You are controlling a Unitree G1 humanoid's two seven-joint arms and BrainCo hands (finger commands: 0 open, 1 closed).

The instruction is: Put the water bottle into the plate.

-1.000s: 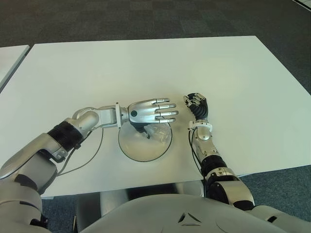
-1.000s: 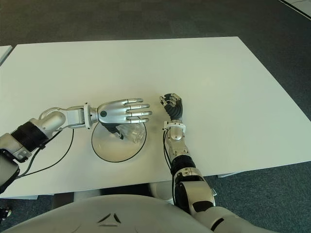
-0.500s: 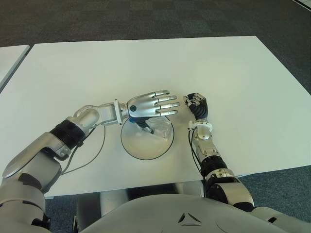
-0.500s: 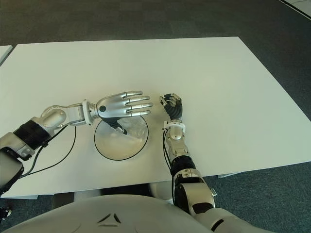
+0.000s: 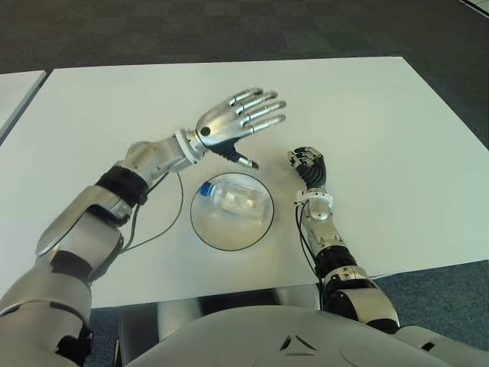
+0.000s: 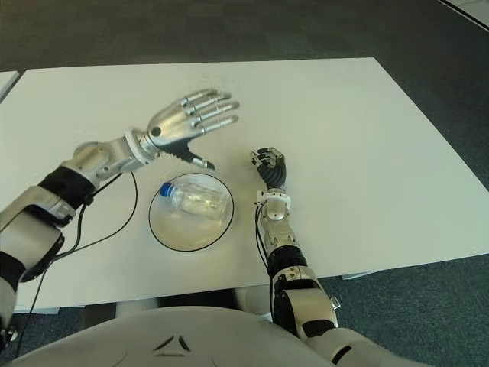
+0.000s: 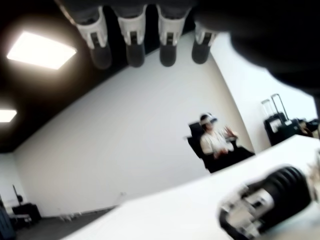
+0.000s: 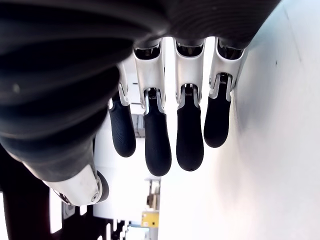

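Left eye view shows the water bottle (image 5: 233, 197) lying on its side inside the plate (image 5: 216, 238), blue cap toward the robot's left, so the placing looks done. The left hand (image 5: 235, 122) hangs above the table (image 5: 382, 115) beyond the plate, fingers spread and straight, holding nothing. The right hand (image 5: 309, 167) shows just beside the plate on its right side, fingers curled in on an empty palm.

From where I stand the bottle looks like thin clear plastic, small and probably light, perhaps nearly empty, though I cannot tell how much water is in it. Being round, it could roll within the shallow dish. A grip across the middle of the body would likely suit it best, gently, since such walls dent. No label or writing can be read on it.
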